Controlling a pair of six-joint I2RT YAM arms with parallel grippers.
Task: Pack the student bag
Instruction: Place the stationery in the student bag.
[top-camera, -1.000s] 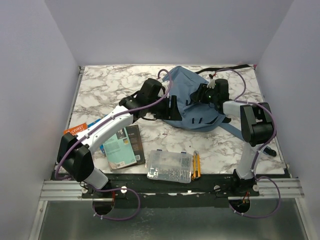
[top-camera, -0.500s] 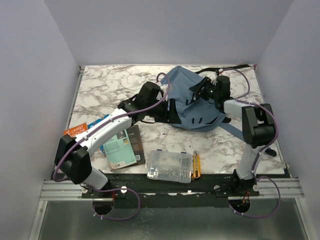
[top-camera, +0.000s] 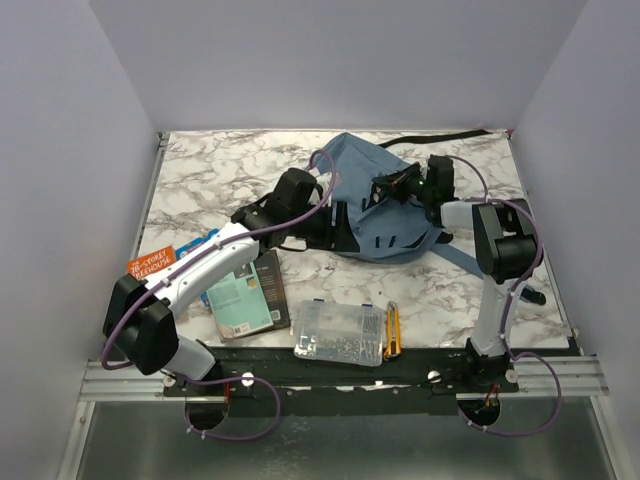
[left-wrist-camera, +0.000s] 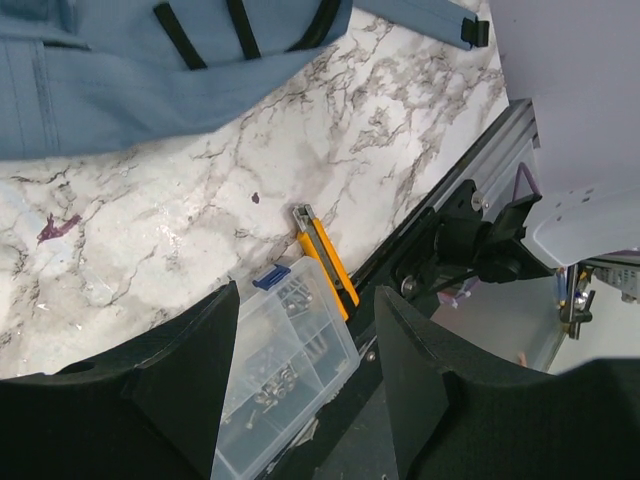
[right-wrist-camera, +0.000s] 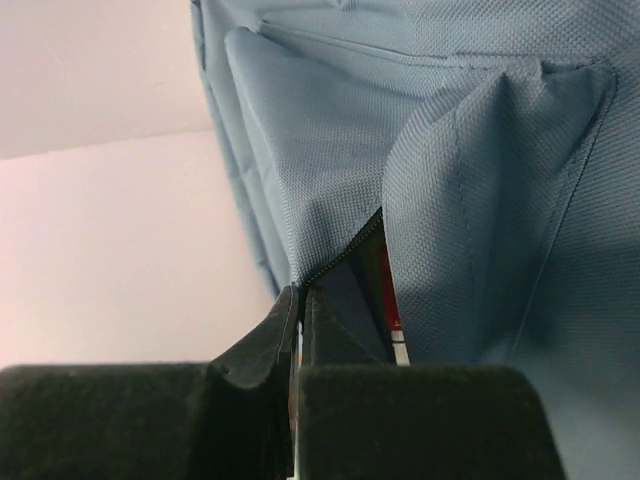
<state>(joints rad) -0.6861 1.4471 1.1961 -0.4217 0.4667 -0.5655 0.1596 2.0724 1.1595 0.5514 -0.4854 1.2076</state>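
Note:
The student bag (top-camera: 400, 232), blue-grey fabric, lies at the back middle of the marble table. My right gripper (top-camera: 385, 188) is shut at the end of the bag's zip opening (right-wrist-camera: 345, 255), its tips pinched together on the fabric edge. Through the gap shows something red with a white band (right-wrist-camera: 388, 300). Beside the bag's left edge my left gripper (top-camera: 338, 225) hangs open above the table. Nothing is between its fingers (left-wrist-camera: 190, 380). The bag's lower edge (left-wrist-camera: 120, 80) and black loops fill the top of the left wrist view.
A clear compartment box (top-camera: 340, 332) of small parts and a yellow cutter (top-camera: 392, 330) lie at the near edge. A teal book (top-camera: 245, 295) and an orange one (top-camera: 152, 262) lie at the near left. A black strap (top-camera: 455, 136) trails behind the bag.
My right gripper has moved left and back along the bag and has shut at the zip opening. The left gripper has shifted slightly and stays open.

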